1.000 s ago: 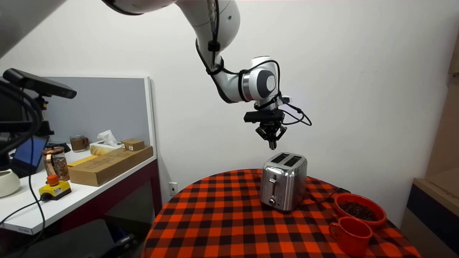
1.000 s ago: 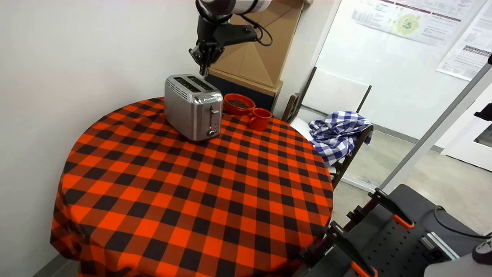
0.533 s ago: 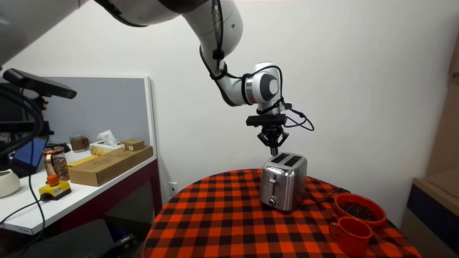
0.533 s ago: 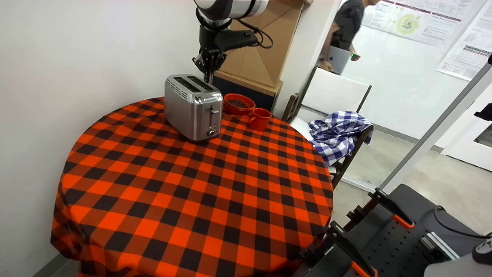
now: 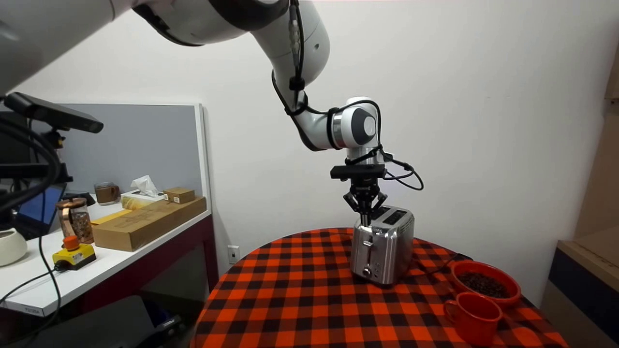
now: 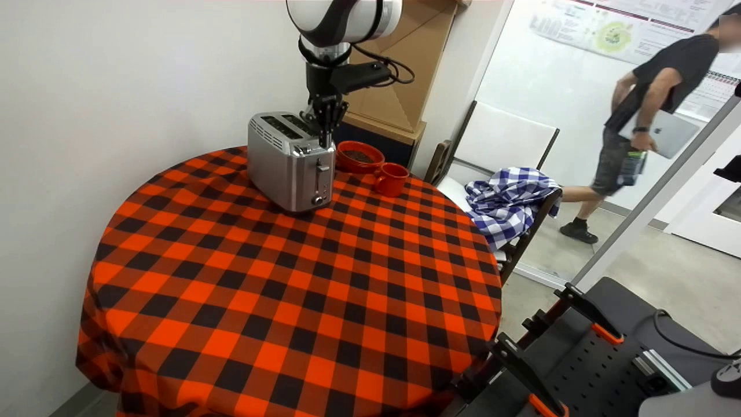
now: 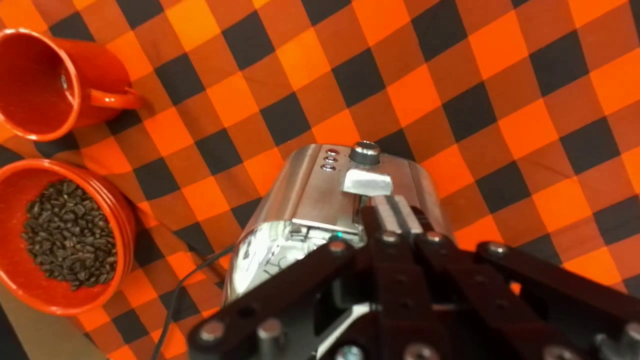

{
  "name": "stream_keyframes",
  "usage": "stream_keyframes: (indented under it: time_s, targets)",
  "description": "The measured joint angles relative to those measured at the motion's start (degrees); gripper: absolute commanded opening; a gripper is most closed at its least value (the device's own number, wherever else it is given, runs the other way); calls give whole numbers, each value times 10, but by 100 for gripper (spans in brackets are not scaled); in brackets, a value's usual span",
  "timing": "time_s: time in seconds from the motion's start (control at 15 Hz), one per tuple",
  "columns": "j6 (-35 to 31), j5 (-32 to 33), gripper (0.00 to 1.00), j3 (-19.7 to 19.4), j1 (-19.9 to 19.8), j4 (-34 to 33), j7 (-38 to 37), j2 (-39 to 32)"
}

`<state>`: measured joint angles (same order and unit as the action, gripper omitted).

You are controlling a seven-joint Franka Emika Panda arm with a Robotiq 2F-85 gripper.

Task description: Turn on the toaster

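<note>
One toaster [image 6: 289,165], lever [image 7: 367,183] raised; end effector [image 7: 394,202] just above toaster's lever, jaws together, empty; approach seemingly done, press outstanding.

Hand [image 5: 366,222] now lower, nearer the toaster lever [image 7: 367,182]

The tablecloth [image 6: 278,301] before me is checked red and black; the toaster [image 6: 272,168] is silver with dark slots [image 6: 282,127], mug [image 5: 478,321] and bowl [image 7: 12,237] red, the beans [image 7: 72,235] dark brown, the tool [image 7: 397,212] mostly black, the cloth [image 6: 506,205] over there blue-and-white check.
</note>
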<state>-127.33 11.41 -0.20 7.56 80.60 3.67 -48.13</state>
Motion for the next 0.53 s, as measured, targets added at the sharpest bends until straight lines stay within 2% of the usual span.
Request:
stream_keyframes:
  time_s: [0.33,0.53]
  targets:
    - [-25,8,0,-2,0,-7,0,-29]
    - [-64,21,0,-9,2,-11,-1,-48]
